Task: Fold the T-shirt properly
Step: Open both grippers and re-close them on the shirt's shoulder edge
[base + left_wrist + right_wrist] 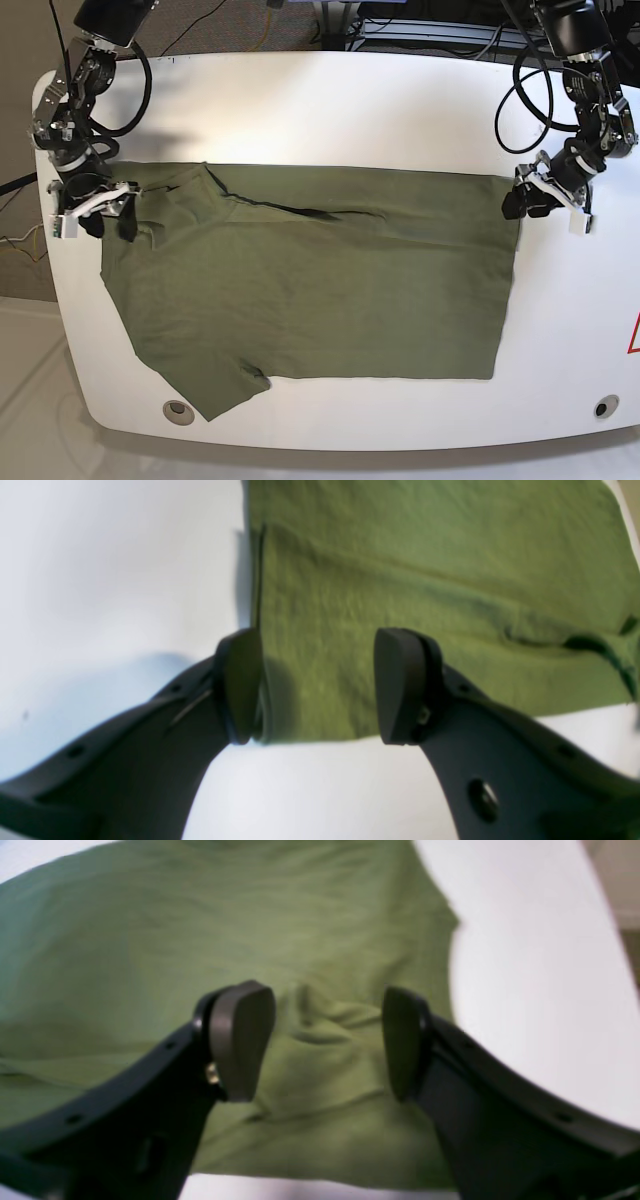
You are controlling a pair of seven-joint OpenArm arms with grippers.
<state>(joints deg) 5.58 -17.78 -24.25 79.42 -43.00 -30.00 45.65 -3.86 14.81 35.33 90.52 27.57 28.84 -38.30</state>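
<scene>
One olive-green cotton T-shirt [320,280] lies on one white table [400,110].
Two grippers, left [320,685] and right [327,1040], both jaws parted, holding nothing.

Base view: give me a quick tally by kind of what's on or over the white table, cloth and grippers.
Olive-green cotton T-shirt: 1
Black two-finger grippers, left gripper and right gripper, both open at the shirt's far corners: 2
White table: 1
Total: 4
</scene>
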